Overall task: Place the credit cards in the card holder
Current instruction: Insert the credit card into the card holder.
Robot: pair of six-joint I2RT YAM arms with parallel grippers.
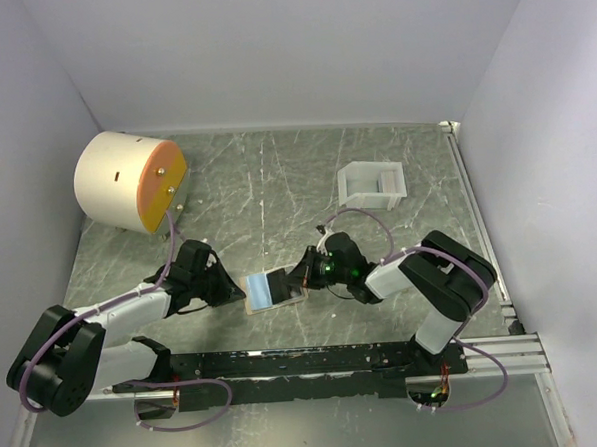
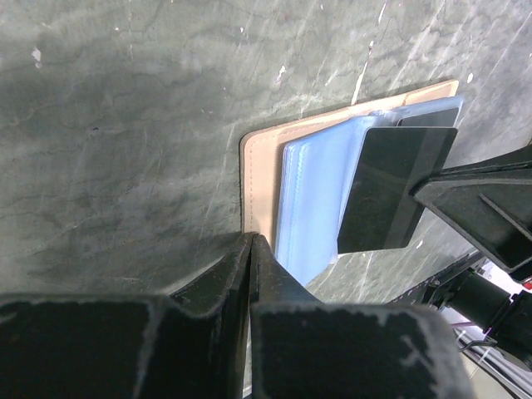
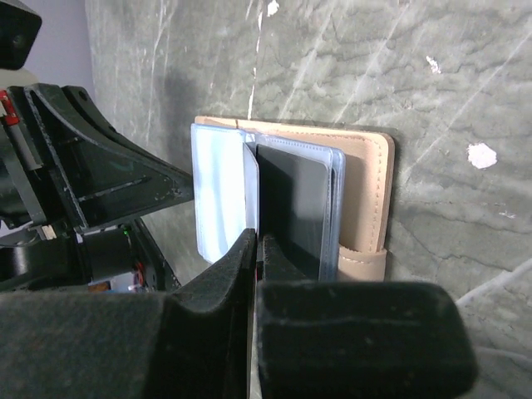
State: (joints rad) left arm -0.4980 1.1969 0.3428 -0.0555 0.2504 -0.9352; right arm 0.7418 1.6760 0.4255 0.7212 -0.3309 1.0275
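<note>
The card holder lies open on the table between my two arms, tan cover down and pale blue pockets up. My left gripper is shut on the near edge of its cover, at the holder's left side in the top view. My right gripper is shut on the edge of a dark credit card. The card's far end sits among the blue pocket leaves, beside the tan cover. The left wrist view shows the same card tilted over the pockets, with the right fingers on it.
A big cream cylinder with an orange face stands at the back left. A white box-like tray sits at the back right. A black rail runs along the near edge. Grey walls close in the table on three sides.
</note>
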